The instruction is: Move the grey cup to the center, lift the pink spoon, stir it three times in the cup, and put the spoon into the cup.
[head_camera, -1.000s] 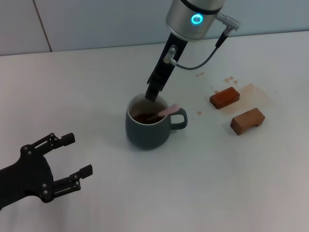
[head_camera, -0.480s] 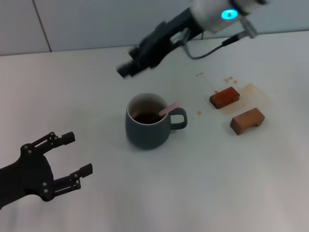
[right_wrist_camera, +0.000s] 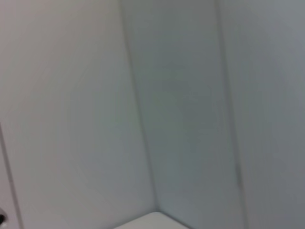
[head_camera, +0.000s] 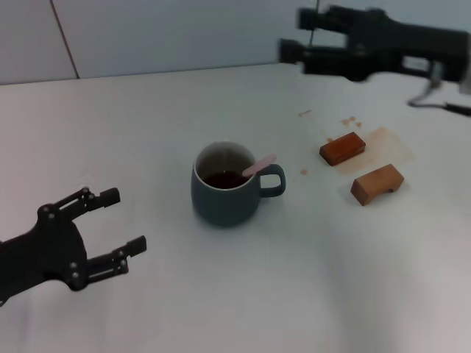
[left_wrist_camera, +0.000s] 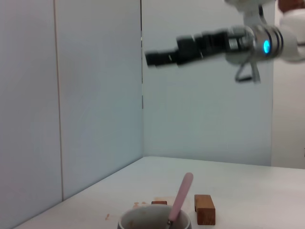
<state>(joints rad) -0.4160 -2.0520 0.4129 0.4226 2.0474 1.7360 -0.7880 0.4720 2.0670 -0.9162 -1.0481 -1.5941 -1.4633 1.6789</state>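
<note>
The grey cup (head_camera: 225, 193) stands upright near the middle of the table, handle toward the right, with dark liquid inside. The pink spoon (head_camera: 258, 165) leans in it, its pale handle sticking out over the rim above the cup's handle. The left wrist view shows the cup's rim (left_wrist_camera: 153, 220) and the spoon (left_wrist_camera: 181, 196) rising from it. My right gripper (head_camera: 296, 35) is raised far behind and to the right of the cup, open and empty; it also shows high up as the right gripper (left_wrist_camera: 155, 57). My left gripper (head_camera: 114, 232) hovers open at the lower left, well clear of the cup.
Two brown wooden blocks (head_camera: 342, 148) (head_camera: 377, 183) lie to the right of the cup on a brownish stain (head_camera: 390, 143). A grey panelled wall (head_camera: 162, 33) runs along the table's far edge. The right wrist view shows wall and a small corner of the table.
My right gripper rose out of the cup and swung up and away to the back right. The spoon stayed in the cup. The left gripper shifted only slightly.
</note>
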